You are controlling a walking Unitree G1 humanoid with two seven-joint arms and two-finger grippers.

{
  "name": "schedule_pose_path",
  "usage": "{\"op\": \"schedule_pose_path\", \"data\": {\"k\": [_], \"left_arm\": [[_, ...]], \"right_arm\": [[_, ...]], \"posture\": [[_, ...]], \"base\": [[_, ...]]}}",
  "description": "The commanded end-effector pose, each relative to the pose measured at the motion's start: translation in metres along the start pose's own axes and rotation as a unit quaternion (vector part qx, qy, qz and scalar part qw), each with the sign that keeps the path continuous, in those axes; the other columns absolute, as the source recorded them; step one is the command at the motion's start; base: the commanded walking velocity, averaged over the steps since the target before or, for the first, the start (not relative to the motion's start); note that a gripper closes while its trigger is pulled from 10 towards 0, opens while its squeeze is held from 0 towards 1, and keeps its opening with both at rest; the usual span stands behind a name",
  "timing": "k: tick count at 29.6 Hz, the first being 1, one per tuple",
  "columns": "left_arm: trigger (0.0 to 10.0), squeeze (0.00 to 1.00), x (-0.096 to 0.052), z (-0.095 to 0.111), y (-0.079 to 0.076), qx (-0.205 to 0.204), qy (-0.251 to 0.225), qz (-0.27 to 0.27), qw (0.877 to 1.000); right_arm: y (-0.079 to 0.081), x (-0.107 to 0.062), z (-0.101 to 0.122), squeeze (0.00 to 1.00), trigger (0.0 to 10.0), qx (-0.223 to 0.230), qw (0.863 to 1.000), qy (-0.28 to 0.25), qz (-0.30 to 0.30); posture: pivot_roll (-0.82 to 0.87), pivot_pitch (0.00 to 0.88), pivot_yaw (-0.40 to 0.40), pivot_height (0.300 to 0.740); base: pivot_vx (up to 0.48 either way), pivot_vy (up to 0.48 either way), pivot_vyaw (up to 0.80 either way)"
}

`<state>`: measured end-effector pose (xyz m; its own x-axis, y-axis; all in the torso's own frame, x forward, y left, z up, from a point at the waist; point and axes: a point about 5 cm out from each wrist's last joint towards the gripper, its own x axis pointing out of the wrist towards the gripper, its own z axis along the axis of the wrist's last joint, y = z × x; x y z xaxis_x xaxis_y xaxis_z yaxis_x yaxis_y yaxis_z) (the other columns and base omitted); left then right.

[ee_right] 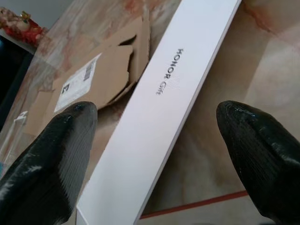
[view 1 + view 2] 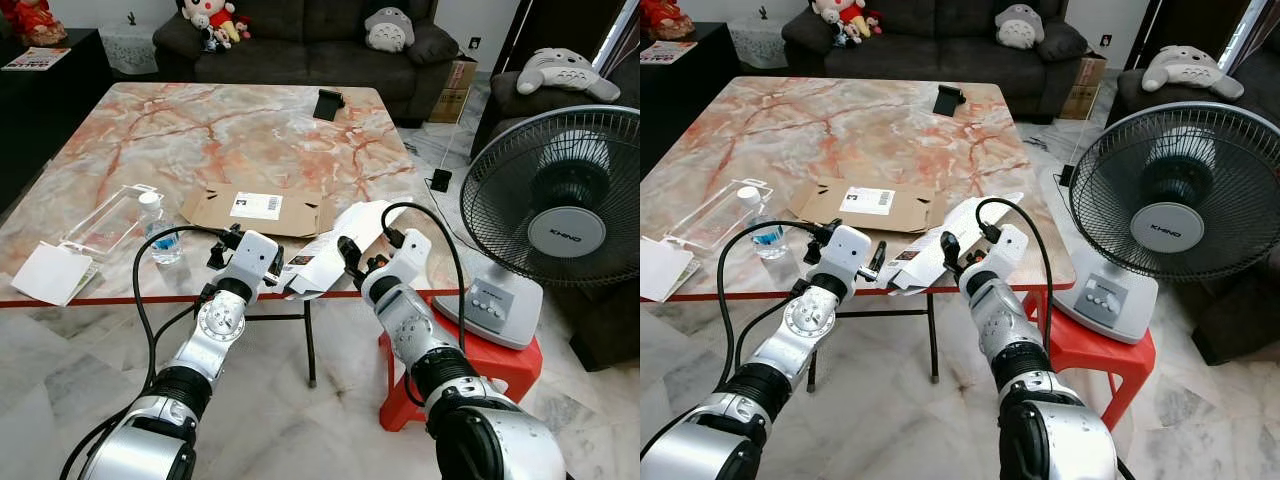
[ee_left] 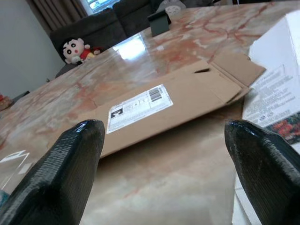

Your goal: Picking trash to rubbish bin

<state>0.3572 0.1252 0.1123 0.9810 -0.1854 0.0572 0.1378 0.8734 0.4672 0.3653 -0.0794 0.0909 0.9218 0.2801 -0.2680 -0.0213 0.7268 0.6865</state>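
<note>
Marble table (image 2: 200, 130) ahead, red-edged along the near side. Lying flat near the front edge: a flattened cardboard mailer (image 2: 258, 209) with a white shipping label. Just to its right, overhanging the near edge: a long white box (image 2: 335, 245), printed "HONOR" on one face in the right wrist view, small print and a dark panel on the near end.

Left gripper (image 2: 243, 262) poised at the table's near edge, just short of the mailer and beside the near end of the white box; fingers (image 3: 70, 164) spread wide, nothing between them, mailer centred ahead in the gap.

Right gripper (image 2: 352, 262) up against the right flank of the white box; fingers (image 1: 51, 159) wide apart, the box lying diagonally in the gap, nearer one finger. Touching or merely close: hard to say from these angles.

Further left on the table: a small plastic bottle (image 2: 158, 228) with blue label, upright, by a clear plastic tray (image 2: 105, 220); white papers at the left corner. Far side: a dark phone stand (image 2: 328, 103). To the right, an electric fan (image 2: 555, 215) on a red stool (image 2: 480, 365). Beyond, a dark sofa (image 2: 300, 45) with plush toys (image 2: 215, 20).
</note>
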Motion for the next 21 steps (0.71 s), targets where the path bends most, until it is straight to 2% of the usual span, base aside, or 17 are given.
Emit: {"op": "schedule_pose_path", "data": {"k": [1, 11, 21], "left_arm": [[10.0, 0.00, 0.003, 0.007, -0.001, 0.008, -0.008, 0.000, 1.000], [10.0, 0.00, 0.001, 0.010, -0.007, 0.004, -0.012, -0.002, 1.000], [10.0, 0.00, -0.003, 0.010, -0.014, -0.012, -0.013, -0.005, 1.000]], "right_arm": [[0.006, 0.002, -0.001, 0.00, 10.0, -0.004, 1.000, 0.008, 0.002], [-0.001, 0.000, -0.009, 0.00, 10.0, 0.004, 1.000, 0.023, -0.009], [0.013, 0.003, -0.013, 0.00, 10.0, 0.030, 0.999, 0.030, 0.027]], "posture": [[-0.01, 0.046, -0.123, 0.740], [0.01, 0.089, -0.139, 0.740], [0.02, 0.106, -0.149, 0.740]], "base": [[0.000, 0.000, 0.00], [0.000, 0.000, 0.00], [0.000, 0.000, 0.00]]}}
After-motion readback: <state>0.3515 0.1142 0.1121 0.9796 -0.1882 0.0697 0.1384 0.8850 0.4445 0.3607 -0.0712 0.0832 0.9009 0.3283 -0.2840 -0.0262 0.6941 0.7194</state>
